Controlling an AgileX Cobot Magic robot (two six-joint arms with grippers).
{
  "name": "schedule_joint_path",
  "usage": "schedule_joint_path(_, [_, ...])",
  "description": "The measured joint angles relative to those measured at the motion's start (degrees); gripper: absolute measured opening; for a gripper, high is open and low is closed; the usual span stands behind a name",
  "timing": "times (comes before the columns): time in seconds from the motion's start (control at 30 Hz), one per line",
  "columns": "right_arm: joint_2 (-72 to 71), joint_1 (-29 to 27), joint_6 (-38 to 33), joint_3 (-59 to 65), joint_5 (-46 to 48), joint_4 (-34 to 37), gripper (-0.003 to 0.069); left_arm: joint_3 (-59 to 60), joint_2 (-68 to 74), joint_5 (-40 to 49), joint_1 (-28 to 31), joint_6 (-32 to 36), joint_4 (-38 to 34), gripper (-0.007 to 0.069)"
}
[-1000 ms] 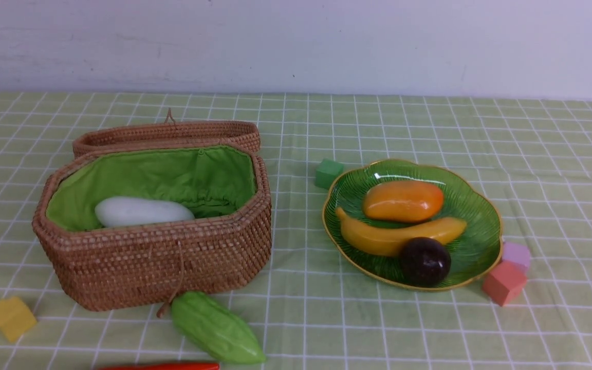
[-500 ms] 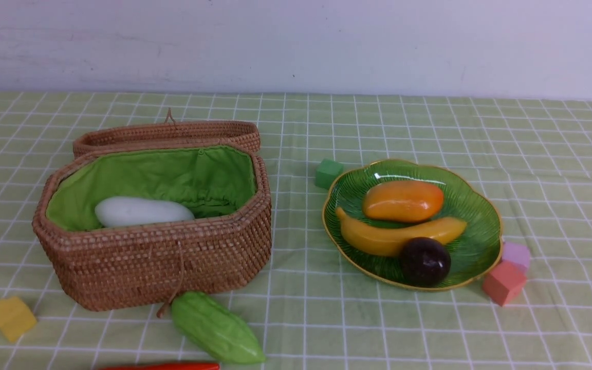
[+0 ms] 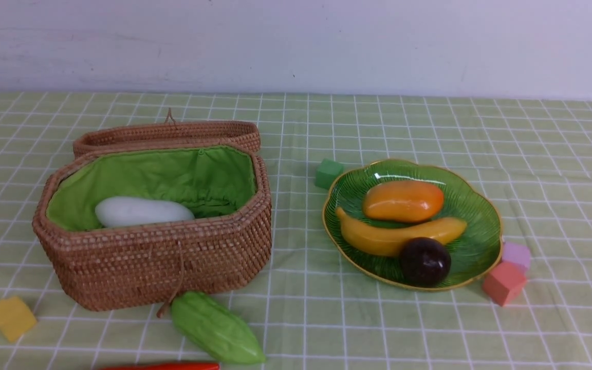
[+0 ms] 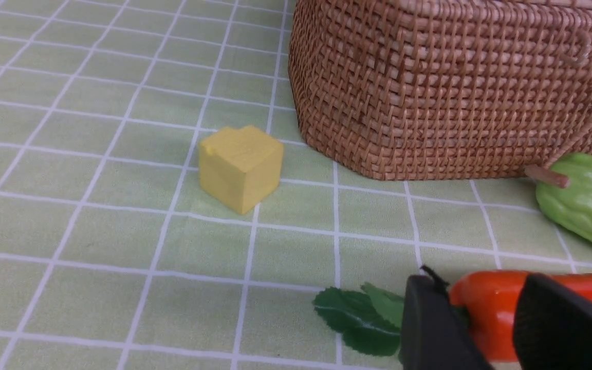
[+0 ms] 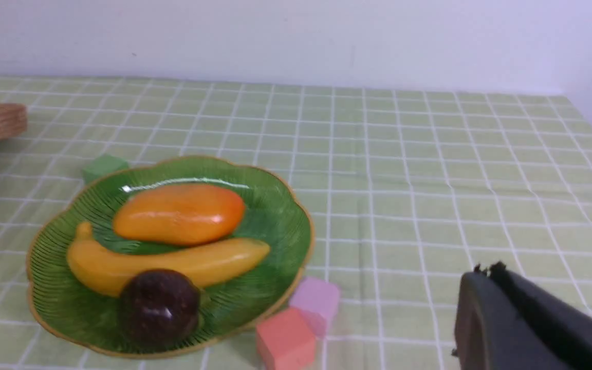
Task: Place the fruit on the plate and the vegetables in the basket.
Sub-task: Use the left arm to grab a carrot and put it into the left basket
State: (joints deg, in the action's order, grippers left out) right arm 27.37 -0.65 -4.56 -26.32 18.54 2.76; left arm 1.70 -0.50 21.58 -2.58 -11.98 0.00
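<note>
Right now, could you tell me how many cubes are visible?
4: yellow cube front-left of basket; green cube far-left of plate; pink cube and red cube right of plate. Basket may hide more.

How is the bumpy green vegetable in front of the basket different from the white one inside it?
The green gourd is bumpy and ridged, while the white radish looks smooth. The gourd lies outside the basket, on the tablecloth by its front wall, while the radish lies inside. The gourd is slanted to that wall, while the radish runs along it. Both are glossy, long and lying down.
</note>
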Motion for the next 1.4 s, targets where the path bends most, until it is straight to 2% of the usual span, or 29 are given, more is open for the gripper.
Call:
schedule_joint_path(0.1, [-4.5,-1.1,0.0,5.1,0.6,-1.5,-0.0004,0.0,0.0,0.0,0.0,0.0,0.0,0.0239])
schedule_joint_path(0.23, [-13.5,-1.6,0.0,17.7,0.2,-5.2,-0.0001,0.0,0.0,0.0,0.0,0.0,0.0,0.0239])
schedule_joint_path(0.4, [-25.8,-3.9,1.2,27.2,3.0,-4.6,0.0002,0.0,0.0,0.0,0.0,0.0,0.0,0.0239])
schedule_joint_path(1.4, [-27.9,-5.3,2.8,27.4,3.8,-5.1,0.0027,0.0,0.0,0.0,0.0,0.0,0.0,0.0239])
